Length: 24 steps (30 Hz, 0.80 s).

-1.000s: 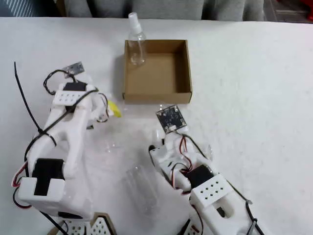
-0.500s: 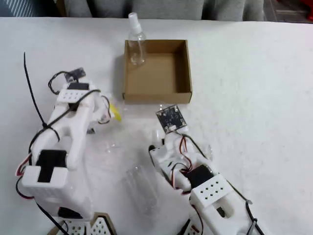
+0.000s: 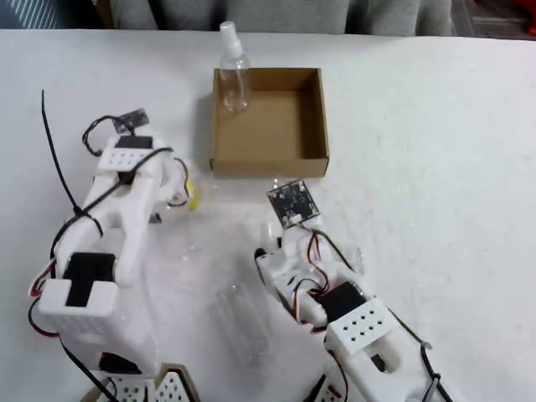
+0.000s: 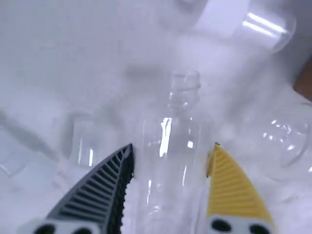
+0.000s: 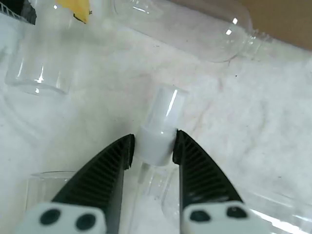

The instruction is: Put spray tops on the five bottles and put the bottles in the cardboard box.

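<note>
- Bright, even light falls over the white table (image 3: 435, 126) in the high view — the shadows under the two arms (image 3: 109, 251) are faint and soft-edged.
- The floor of the cardboard box (image 3: 280, 126) is evenly lit, with no hard shadow.
- In the left wrist view, thin white glints streak the clear bottle (image 4: 168, 146).
- In the right wrist view, small highlights dot the lying bottle (image 5: 195, 29) — the spray top (image 5: 158, 131) stands pale against the pale table.

Clear plastic, hard to see
Near the cardboard box (image 3: 268, 159), bottles (image 3: 243, 325) fade into the surface (image 3: 435, 126), uncountable; the bottle (image 4: 181, 97) between the left tool's (image 4: 170, 150) jaws is cut off at its base; the spray top's (image 5: 157, 141) tube is blurred.
</note>
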Motion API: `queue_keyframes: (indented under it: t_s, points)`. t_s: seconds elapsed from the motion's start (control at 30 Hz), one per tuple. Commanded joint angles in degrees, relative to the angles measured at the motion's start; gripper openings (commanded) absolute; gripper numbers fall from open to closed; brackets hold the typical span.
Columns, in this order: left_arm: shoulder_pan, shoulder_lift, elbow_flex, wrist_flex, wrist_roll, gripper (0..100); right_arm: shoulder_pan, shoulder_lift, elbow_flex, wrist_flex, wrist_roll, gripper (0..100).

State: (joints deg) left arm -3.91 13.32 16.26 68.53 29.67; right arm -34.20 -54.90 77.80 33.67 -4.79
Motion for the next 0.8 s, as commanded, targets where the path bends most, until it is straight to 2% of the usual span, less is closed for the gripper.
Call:
queue_keyframes:
  t_s: [0.0,0.1,0.2,0.33,0.4,0.57,0.7,0.77]
  points:
    - [0.40,-0.31,-2.64,-1.49,-4.40,7,0.13,0.04,-0.62,-1.19,0.79,1.5]
    - [0.40,-0.40,-2.55,-1.49,-4.75,1,0.13,0.04,-0.62,-1.19,0.79,1.5]
    - [0.40,-0.75,-2.55,-0.79,-5.36,2,0.13,0.04,-0.62,-1.19,0.79,1.5]
    - [0.40,-0.92,-2.90,0.62,-12.40,2,0.22,0.04,-0.62,-1.19,0.79,1.5]
    - [0.40,-1.80,-2.99,0.97,-13.19,2,0.22,0.04,-0.62,-1.19,0.79,1.5]
    - [0.75,-10.86,-0.44,2.73,-13.45,2,0.22,0.04,-0.62,-1.80,0.70,1.5]
    - [5.14,-20.44,8.44,-2.46,-13.54,2,2.51,-0.57,-1.23,-2.68,0.26,1.5]
    - [6.73,-26.15,12.66,-5.10,-13.54,2,4.70,-1.45,-1.85,-6.64,0.18,1.5]
